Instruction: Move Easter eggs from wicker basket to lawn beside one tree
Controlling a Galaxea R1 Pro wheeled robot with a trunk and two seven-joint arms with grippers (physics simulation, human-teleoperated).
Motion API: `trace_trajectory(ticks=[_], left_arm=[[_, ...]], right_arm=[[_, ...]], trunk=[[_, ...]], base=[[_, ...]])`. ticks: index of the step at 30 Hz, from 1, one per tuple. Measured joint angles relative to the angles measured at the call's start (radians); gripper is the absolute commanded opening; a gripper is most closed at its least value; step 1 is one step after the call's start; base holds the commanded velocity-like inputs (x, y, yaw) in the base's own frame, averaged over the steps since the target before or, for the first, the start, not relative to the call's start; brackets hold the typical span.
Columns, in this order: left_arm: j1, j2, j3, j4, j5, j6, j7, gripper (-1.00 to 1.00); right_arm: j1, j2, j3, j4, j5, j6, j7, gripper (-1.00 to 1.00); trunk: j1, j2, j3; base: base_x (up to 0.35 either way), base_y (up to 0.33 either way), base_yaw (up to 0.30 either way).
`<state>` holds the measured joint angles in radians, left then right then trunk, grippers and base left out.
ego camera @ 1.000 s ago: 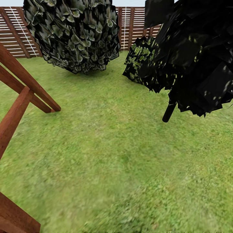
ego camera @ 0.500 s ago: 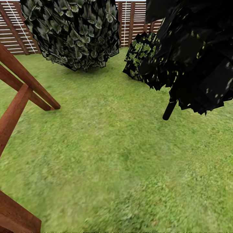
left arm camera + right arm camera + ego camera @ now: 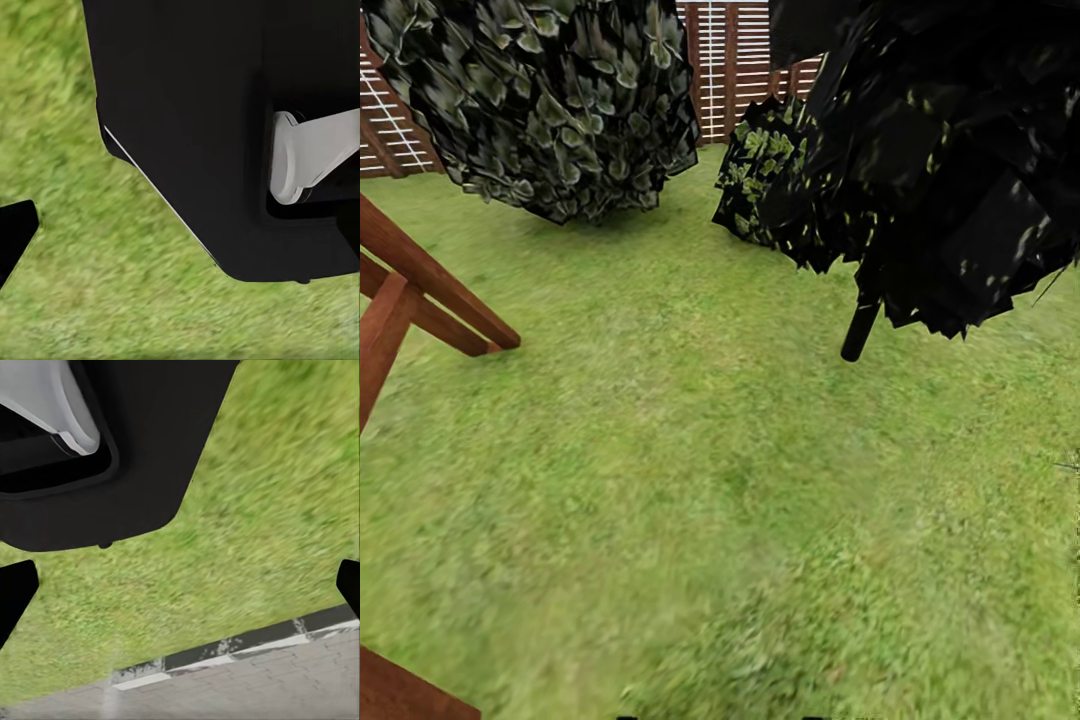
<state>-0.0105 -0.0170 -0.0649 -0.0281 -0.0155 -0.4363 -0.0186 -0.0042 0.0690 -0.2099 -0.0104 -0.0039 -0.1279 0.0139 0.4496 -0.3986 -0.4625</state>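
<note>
- While the lawn [image 3: 690, 480] spreads beneath both pincers, no egg or basket is visible.
- A dark-crowned tree [image 3: 860, 330] stands ahead on the right.
- Right pincer [image 3: 180, 585]: fingertips well apart, nothing held, above grass near grey paving [image 3: 262, 682].
- Left pincer: one fingertip [image 3: 15, 232] visible; spread unclear.

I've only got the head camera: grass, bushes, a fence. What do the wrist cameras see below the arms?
Observer: The right wrist view shows a grey paved area bordering the lawn.
Operator: Anything between paving and grass?
Observer: A dark kerb strip runs along the grass edge.
Operator: And the left wrist?
Observer: Grass, partly hidden by a black body part of the robot with a white piece set in it.
</note>
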Motion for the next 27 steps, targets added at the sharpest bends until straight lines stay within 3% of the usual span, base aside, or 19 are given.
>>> trace_trajectory(ticks=[27], left_arm=[[0.000,0.000,0.000,0.000,-0.001,0.000,0.000,1.00]], right_arm=[[0.000,0.000,0.000,0.001,0.000,0.000,0.000,1.00]], trunk=[[0.000,0.000,0.000]], base=[[0.000,0.249,-0.296]])
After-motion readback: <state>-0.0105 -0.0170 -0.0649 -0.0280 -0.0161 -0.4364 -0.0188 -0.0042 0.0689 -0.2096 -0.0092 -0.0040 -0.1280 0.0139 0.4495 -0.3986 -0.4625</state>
